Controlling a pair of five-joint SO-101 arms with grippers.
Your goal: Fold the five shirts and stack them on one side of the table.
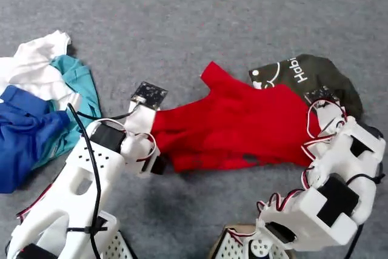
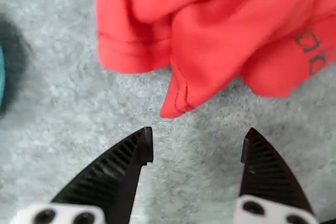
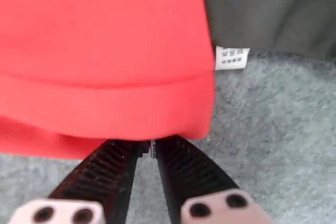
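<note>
Right end effector [image 3: 149, 148] pinches red shirt [image 3: 105, 51]; left end effector [image 2: 198, 136] gapes.

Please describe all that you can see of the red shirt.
The red shirt is soft cloth with dark printed marks, crumpled, lying stretched across the middle of the grey table. One sleeve points away from the arms. Its right end touches a dark shirt; there the right gripper is shut on its hem. The left gripper stands open before its bunched left end, not touching.

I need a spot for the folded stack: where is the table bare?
Bare: the far strip of grey table beyond the red shirt, and the near patch in front of it. Crowded: shirt pile at left, dark shirt at right.
</note>
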